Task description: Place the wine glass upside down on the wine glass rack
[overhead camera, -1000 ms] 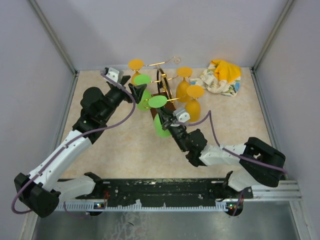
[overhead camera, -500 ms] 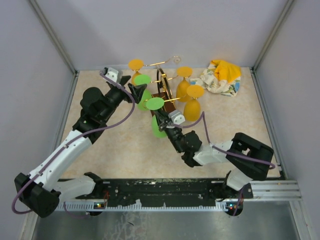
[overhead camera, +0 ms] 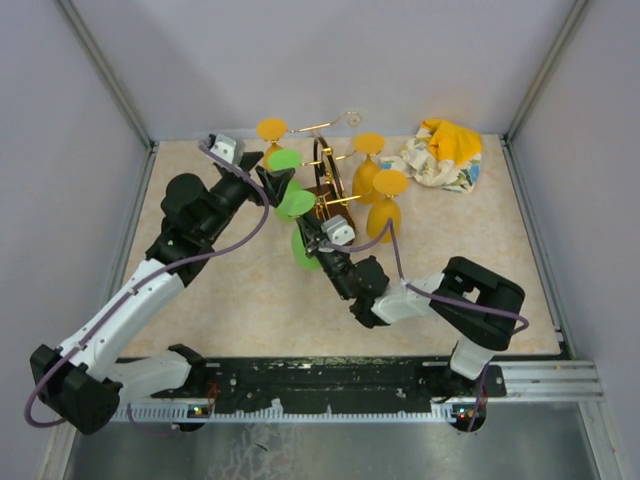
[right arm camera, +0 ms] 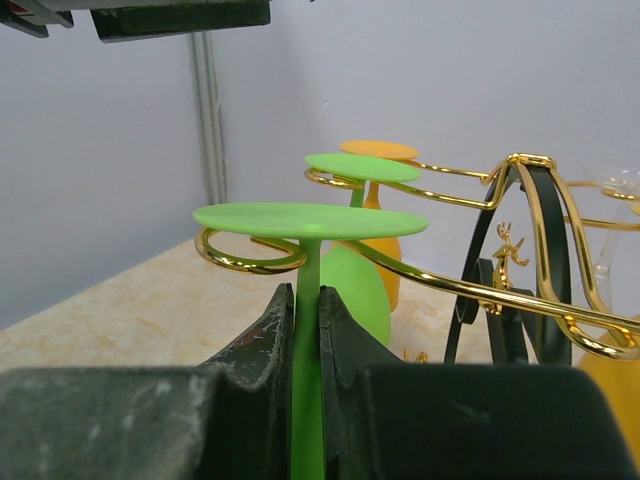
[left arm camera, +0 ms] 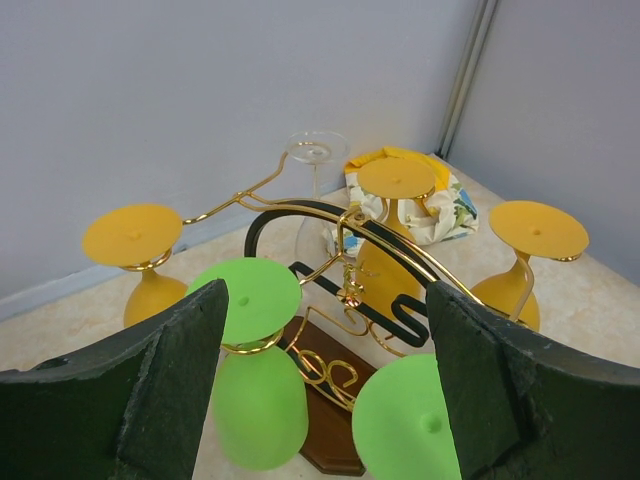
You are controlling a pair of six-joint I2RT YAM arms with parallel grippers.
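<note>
**Right arm seating the green glass on a rack hook**

The wine glass (right arm camera: 310,220) is upside down in the right gripper (right arm camera: 307,296), foot up, at one of the near arms of the wine glass rack (left arm camera: 322,440). In the right wrist view the foot disc sits just above the gold hook (right arm camera: 245,262), with the stem (right arm camera: 306,340) at the curl's open end. I can't tell whether the stem is inside the slot or just in front of it.

To do this step well, I'd say:
- Keep the stem vertical.
- Slide it along the wire until it is fully in the curl.
- Lower until the foot bears on both wires, and only then let go.
- Avoid any sideways shove. The rack looks light and carries another green glass (left arm camera: 258,400) plus orange glasses (left arm camera: 395,178), so a nudge could rock them.

Right fingers (right arm camera: 258,345) are clamped tight on the stem just below the foot, with no gap visible. The left gripper (left arm camera: 325,300) is spread wide and holds nothing. It touches nothing I can see and hovers by the rack, facing the hung green glass.
</note>
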